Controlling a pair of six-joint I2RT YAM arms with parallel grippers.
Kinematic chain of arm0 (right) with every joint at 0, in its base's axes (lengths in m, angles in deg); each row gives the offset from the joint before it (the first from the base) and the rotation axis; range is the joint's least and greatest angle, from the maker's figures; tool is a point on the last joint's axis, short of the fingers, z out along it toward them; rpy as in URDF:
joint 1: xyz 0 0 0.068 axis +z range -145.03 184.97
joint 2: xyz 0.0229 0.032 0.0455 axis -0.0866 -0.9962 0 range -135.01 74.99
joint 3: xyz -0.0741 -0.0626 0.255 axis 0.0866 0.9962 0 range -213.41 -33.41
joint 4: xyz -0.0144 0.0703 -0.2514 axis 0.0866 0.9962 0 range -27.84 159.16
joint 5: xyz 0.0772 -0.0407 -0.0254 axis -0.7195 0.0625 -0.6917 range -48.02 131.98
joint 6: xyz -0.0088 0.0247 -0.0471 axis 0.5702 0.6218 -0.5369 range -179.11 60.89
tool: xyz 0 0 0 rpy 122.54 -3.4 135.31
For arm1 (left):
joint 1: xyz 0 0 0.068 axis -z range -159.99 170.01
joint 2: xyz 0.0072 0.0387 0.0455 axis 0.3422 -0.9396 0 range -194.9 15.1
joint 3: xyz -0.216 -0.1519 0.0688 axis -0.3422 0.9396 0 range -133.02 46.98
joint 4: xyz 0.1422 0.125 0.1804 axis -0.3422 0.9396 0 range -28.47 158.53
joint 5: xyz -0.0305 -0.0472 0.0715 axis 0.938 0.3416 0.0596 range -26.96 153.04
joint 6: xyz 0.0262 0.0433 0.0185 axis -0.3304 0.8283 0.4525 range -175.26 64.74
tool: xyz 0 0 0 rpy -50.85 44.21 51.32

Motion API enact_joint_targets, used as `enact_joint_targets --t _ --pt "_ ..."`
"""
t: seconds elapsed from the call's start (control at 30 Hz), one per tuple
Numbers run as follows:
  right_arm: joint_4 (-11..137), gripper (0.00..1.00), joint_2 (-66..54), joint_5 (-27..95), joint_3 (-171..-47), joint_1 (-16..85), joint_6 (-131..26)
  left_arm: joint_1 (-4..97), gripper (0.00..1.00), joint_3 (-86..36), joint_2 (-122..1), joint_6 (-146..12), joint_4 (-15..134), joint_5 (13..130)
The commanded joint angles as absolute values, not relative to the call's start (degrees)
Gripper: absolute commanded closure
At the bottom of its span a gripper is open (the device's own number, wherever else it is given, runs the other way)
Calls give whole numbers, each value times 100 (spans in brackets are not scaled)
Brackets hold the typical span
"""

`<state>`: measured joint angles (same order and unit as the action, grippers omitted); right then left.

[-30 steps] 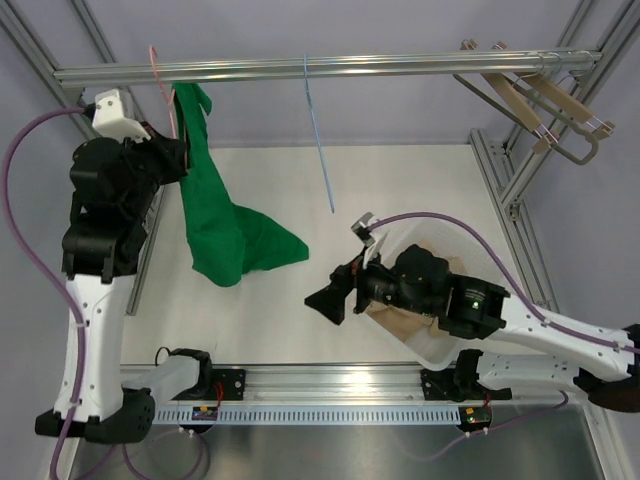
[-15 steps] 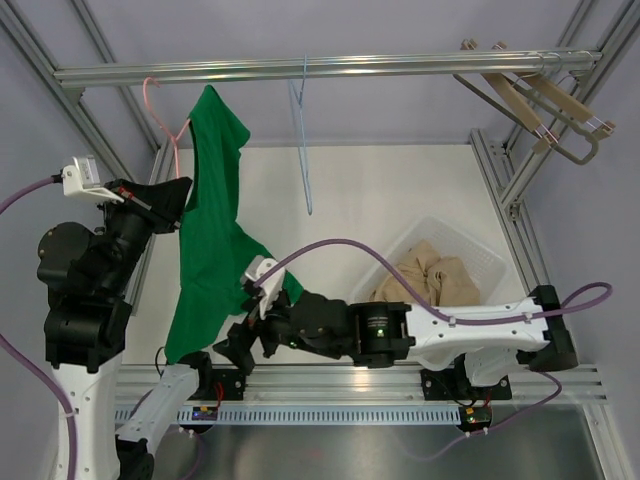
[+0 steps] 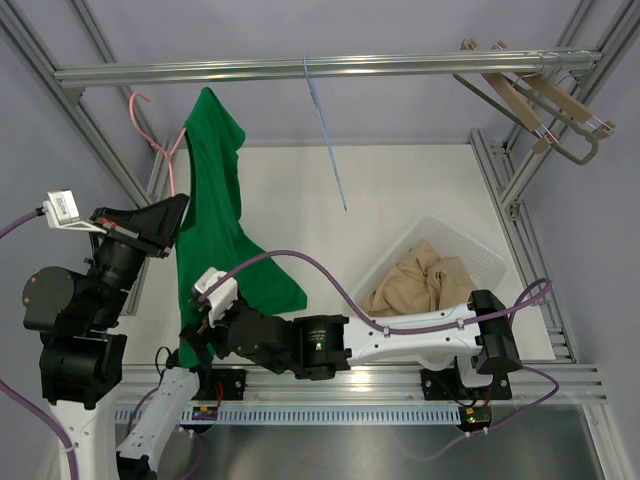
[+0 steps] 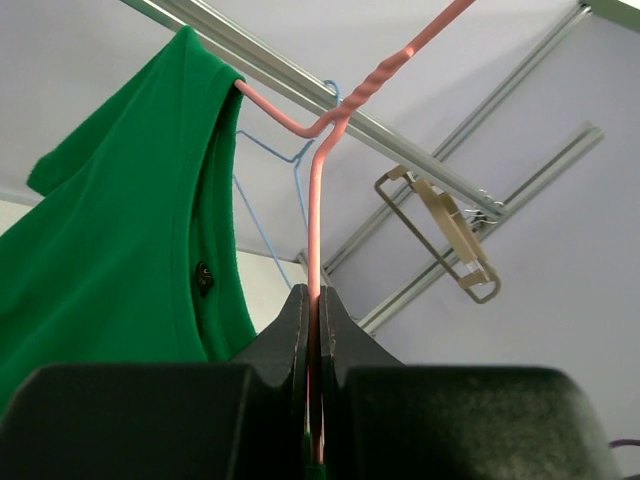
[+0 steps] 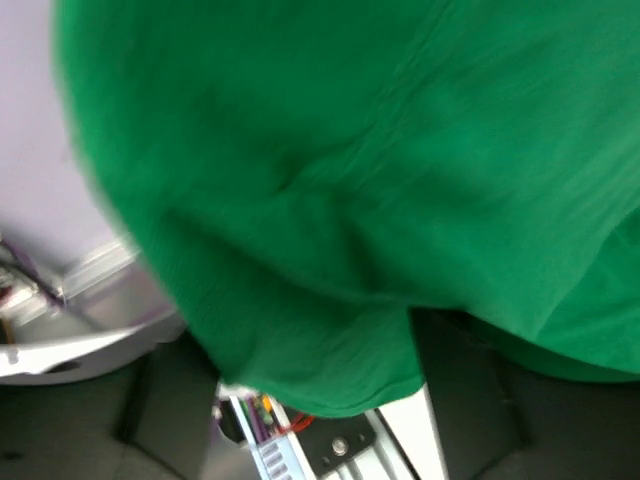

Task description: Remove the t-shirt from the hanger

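Note:
A green t-shirt hangs on a pink wire hanger at the left, and its lower part trails down to the near edge. My left gripper is shut on the hanger's wire just below the twisted neck, with the shirt to its left. My right gripper is at the shirt's bottom hem. In the right wrist view the green cloth fills the frame and drapes between my spread, open gripper. The hanger's hook runs out of the left wrist view.
A blue wire hanger hangs on the top rail. Wooden hangers hang at the back right. A white basket with beige cloth sits at the right. Frame posts stand at both sides.
My left gripper pulled the hanger and shirt toward the near side. My right arm swept left from the basket to the shirt's bottom hem.

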<state>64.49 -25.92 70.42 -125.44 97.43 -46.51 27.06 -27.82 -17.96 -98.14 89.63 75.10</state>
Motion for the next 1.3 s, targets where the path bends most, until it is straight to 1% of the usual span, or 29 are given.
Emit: enact_joint_targets --t 0.0,0.03,0.1,0.17,0.3,0.37,0.43,0.5,0.57,0.73,0.87,1.0,1.1,1.2,1.23,1.27 --pt "5655 32 -2556 8045 -12746 9927 -4899 2686 100 -2624 -1524 -10227 8193 7903" --pt "5584 54 -2582 8204 -12746 9980 -4978 2678 100 -2562 -1479 -10298 8157 7956" --pt "5470 77 -2644 8276 -12781 10111 -5189 2678 100 -2500 -1400 -10369 8131 8000" --pt "5609 100 -2618 7979 -12859 10217 -5278 2686 100 -2535 -1329 -10256 8148 7966" --pt "6811 100 -2268 6347 -12905 10699 -4980 2686 100 -2641 -1443 -10062 7973 7825" --pt "7129 100 -1960 6036 -12616 10928 -4997 2678 100 -2623 -1566 -10245 7545 7938" --pt "7131 100 -1696 5973 -12264 11235 -5032 2686 100 -2763 -1715 -10360 7358 8071" --pt "7393 100 -1405 5720 -11877 11281 -4718 2686 100 -2939 -1926 -10404 7217 8045" --pt "7578 100 -1265 5700 -11518 11290 -4541 2686 100 -3237 -2058 -10483 7103 8097" --pt "7825 100 -948 6447 -10910 11167 -4101 2686 100 -3800 -1892 -10703 7137 8466" --pt "7964 100 -343 6570 -10418 10633 -3969 2686 100 -4362 -1585 -10590 7462 8607" --pt "8342 100 -174 6658 -10565 10534 -4021 2791 100 -4583 -1390 -10141 7665 7923" --pt "8861 100 -148 7158 -10864 10525 -4082 2967 100 -4557 -1557 -10220 7481 8044" --pt "8958 100 19 7502 -11049 10508 -4266 2985 100 -4452 -1549 -10203 7419 8141" --pt "8993 100 37 7476 -11180 10516 -4302 2985 100 -4408 -1514 -10115 7523 8037" --pt "8916 100 45 6928 -11216 10508 -4363 3003 100 -4442 -1470 -9827 7620 7836"
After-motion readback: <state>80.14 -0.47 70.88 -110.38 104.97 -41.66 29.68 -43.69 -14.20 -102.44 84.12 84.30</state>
